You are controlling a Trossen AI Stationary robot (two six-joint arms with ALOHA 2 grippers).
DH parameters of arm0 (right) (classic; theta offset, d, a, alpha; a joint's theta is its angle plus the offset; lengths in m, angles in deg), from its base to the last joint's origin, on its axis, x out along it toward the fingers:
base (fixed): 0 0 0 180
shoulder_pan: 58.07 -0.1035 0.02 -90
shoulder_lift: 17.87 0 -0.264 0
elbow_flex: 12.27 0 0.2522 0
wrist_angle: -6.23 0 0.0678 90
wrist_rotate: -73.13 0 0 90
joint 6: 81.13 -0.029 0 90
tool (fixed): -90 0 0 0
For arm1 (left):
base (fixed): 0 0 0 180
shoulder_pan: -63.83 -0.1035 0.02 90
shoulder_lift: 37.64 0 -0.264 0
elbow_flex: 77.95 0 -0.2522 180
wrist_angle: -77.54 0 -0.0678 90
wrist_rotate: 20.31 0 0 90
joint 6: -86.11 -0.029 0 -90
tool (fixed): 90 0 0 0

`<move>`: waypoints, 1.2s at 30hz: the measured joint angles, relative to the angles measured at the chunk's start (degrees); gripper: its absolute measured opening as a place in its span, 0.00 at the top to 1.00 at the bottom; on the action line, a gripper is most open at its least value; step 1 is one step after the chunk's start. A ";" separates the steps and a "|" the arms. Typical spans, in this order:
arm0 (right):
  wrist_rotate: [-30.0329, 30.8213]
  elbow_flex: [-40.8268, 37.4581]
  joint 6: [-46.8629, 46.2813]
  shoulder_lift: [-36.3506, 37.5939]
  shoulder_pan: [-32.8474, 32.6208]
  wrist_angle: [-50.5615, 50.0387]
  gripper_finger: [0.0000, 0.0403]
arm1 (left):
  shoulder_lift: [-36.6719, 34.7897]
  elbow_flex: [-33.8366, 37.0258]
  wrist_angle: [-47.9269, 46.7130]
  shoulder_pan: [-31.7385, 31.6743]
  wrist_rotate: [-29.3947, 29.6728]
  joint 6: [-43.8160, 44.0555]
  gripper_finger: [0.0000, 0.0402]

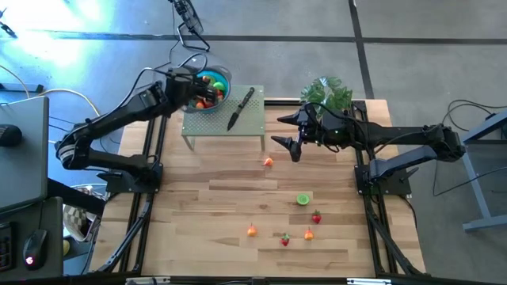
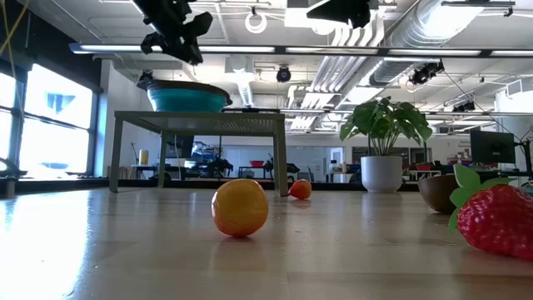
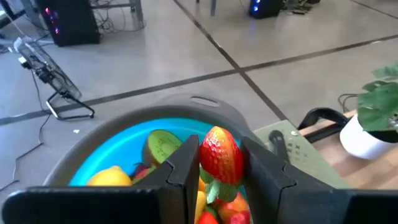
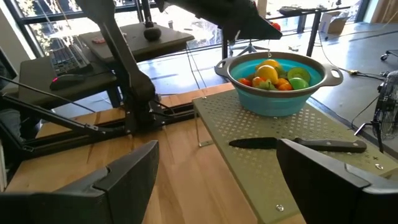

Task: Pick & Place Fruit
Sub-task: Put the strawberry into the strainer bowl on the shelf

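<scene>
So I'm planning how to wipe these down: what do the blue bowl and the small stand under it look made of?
The blue bowl looks like smooth plastic or silicone with a grey rim and handles; which one is unclear. The stand looks like pale green painted metal: a thin flat sheet punched with rows of small holes, on slim legs.

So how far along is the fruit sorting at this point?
Done: several fruit pieces already fill the blue bowl. In hand: the left gripper holds a strawberry over it. Left: six pieces on the table, including a green half. The right gripper waits open.
</scene>
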 joint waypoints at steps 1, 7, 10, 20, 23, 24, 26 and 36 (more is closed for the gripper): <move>-0.03 0.00 0.00 0.00 -0.01 0.00 0.21 | 0.00 0.00 -0.07 -0.69 -0.44 0.00 0.77; -0.08 0.00 0.01 0.00 -0.01 0.00 0.21 | 1.12 0.15 0.57 -4.16 -5.08 2.56 0.77; -0.08 0.00 0.02 0.00 -0.01 0.00 0.21 | 2.89 1.46 2.83 -4.13 -7.00 4.14 0.77; -0.35 0.00 -0.26 0.00 -0.18 -0.02 0.21 | 8.26 2.27 7.20 -4.15 -8.95 4.04 0.77; -0.34 0.00 -0.31 0.00 -0.18 -0.02 0.21 | 8.26 2.27 7.54 -4.13 -8.87 4.03 0.77; -0.34 0.00 -0.33 0.00 -0.18 -0.02 0.21 | 8.26 2.27 7.50 -4.13 -8.87 4.02 0.77; -0.36 0.00 -0.34 0.00 -0.18 -0.04 0.21 | 8.26 2.27 7.44 -4.13 -8.80 4.03 0.77; -0.34 0.00 -0.39 0.00 -0.18 -0.07 0.21 | 8.26 2.27 7.28 -4.13 -6.47 4.22 0.60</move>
